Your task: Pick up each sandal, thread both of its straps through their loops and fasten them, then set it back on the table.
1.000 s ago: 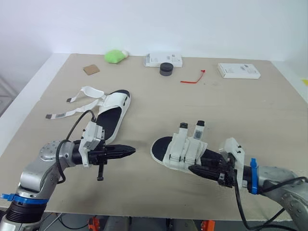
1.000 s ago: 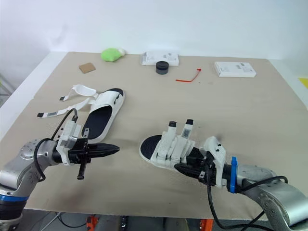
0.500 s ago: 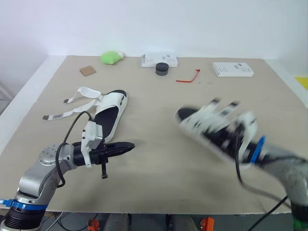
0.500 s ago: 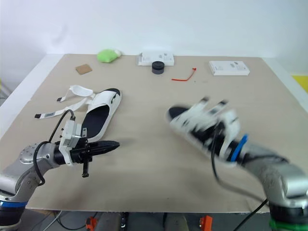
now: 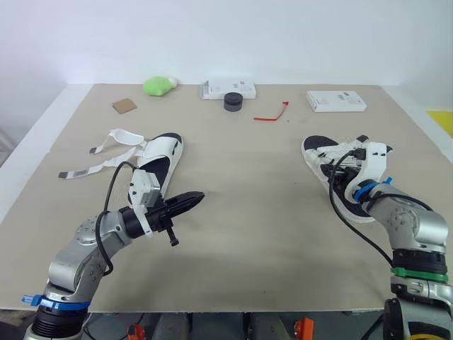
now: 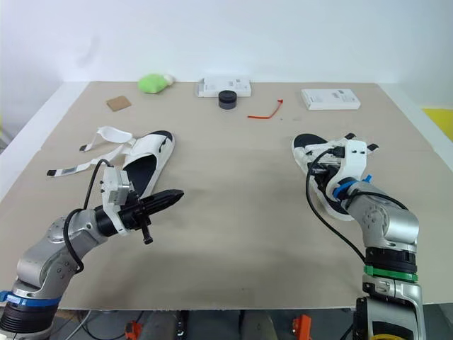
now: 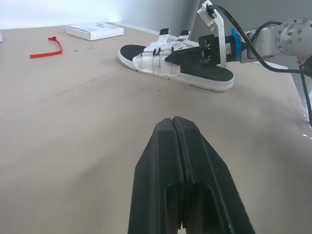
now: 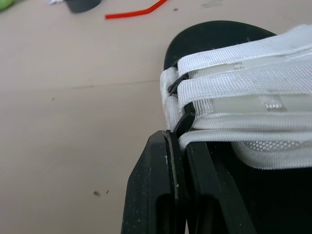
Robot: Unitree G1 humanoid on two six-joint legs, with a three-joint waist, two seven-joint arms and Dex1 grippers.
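While R claw (image 8: 174,136) touches sandal (image 8: 243,83), red tie (image 8: 127,13) lies well apart.

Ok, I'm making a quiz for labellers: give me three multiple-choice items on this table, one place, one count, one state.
1. The thin red plastic strip lies: A) on a sandal B) between the black round cap and the right-hand white flat box C) at the near edge.
2. White strapped sandals on the tan wooden table: A) one B) three C) two.
3. The left sandal's straps are: A) loose B) fastened C) missing.
B: it sits between them. C: one each side. A: they trail unfastened.
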